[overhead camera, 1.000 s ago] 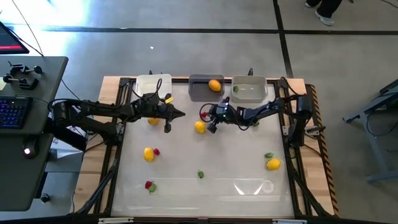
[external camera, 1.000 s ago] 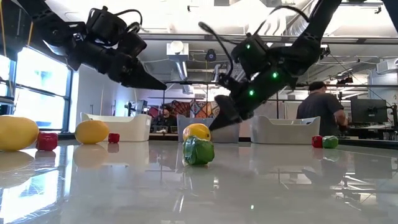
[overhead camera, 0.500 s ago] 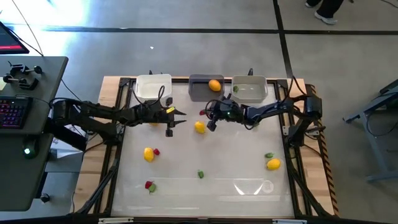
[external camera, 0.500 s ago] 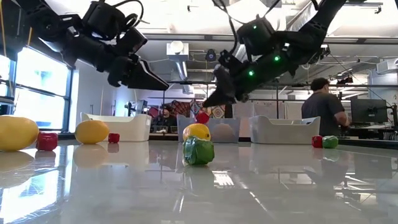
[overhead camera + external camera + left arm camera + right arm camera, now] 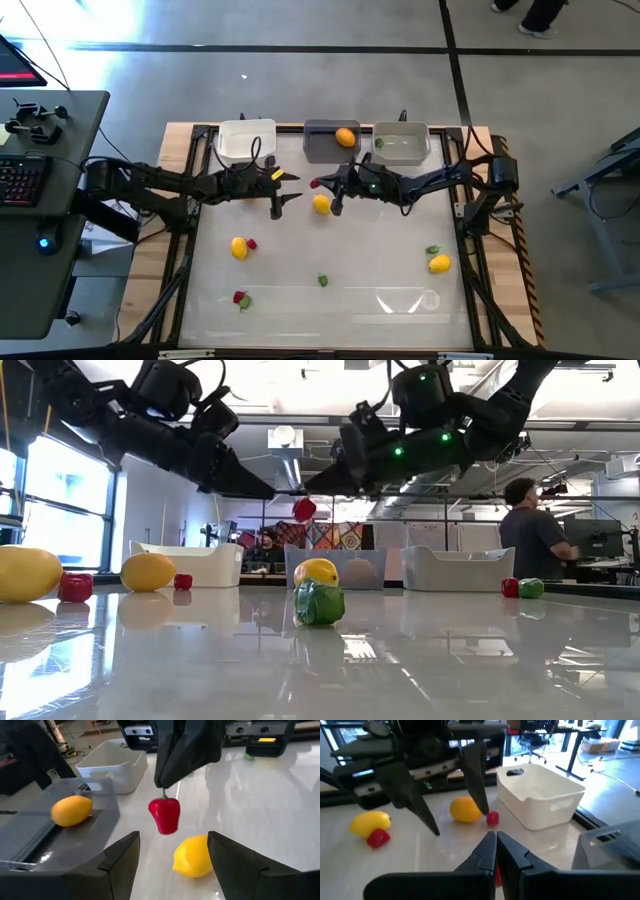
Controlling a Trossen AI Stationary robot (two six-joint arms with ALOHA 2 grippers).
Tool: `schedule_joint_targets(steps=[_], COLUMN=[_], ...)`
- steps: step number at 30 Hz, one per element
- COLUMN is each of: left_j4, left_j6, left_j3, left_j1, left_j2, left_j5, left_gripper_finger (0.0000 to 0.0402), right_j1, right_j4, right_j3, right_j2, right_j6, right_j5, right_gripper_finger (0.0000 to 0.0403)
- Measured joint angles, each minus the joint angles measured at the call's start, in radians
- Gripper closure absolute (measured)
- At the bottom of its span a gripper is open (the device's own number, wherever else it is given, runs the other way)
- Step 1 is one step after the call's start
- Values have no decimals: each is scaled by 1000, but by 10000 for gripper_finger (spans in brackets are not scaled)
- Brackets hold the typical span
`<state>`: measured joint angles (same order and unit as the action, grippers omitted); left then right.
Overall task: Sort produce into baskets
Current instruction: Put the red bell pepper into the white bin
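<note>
A small red pepper [image 5: 165,816] hangs in the air over the middle of the table, with my right gripper [image 5: 320,485] shut on it. My left gripper [image 5: 172,865] faces it, open, its fingers just short of the pepper and touching nothing. A yellow fruit [image 5: 321,204] lies on the table right below. The white basket [image 5: 246,142], dark grey basket [image 5: 326,146] and light grey basket [image 5: 402,146] stand in a row at the far edge. The dark grey one holds an orange fruit [image 5: 346,137], the light grey one a green bit [image 5: 380,143]. My right gripper pinches the pepper's green stem [image 5: 164,795] between its two fingertips [image 5: 167,775]. The fingers reach out nearly level from the table's right, slanting a little down. The pepper hangs upright below the fingertips, clear of the table.
Loose produce lies about: a yellow fruit with a red bit [image 5: 239,248] at the left, a red and green pair [image 5: 240,298] near the front, a green bit [image 5: 322,280], a yellow fruit [image 5: 439,264] at the right. A person [image 5: 530,535] stands beyond the table.
My right gripper has risen from the table beside the yellow fruit and gone toward the table's left, lifting the red pepper clear. My left gripper has opened.
</note>
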<state>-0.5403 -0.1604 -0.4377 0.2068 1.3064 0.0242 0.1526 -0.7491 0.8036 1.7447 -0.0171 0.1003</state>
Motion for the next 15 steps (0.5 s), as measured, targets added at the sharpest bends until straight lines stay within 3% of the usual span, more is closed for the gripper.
schedule_joint_targets(steps=[15], left_j4=[-52], left_j6=[74], left_j3=[-116], left_j1=[-14], left_j2=[203], left_j5=[34], left_gripper_finger=[176], right_j1=[-19], right_j4=[-50], right_j3=[0], right_j2=[0], right_j6=[26], right_j5=[-4], right_gripper_finger=[403])
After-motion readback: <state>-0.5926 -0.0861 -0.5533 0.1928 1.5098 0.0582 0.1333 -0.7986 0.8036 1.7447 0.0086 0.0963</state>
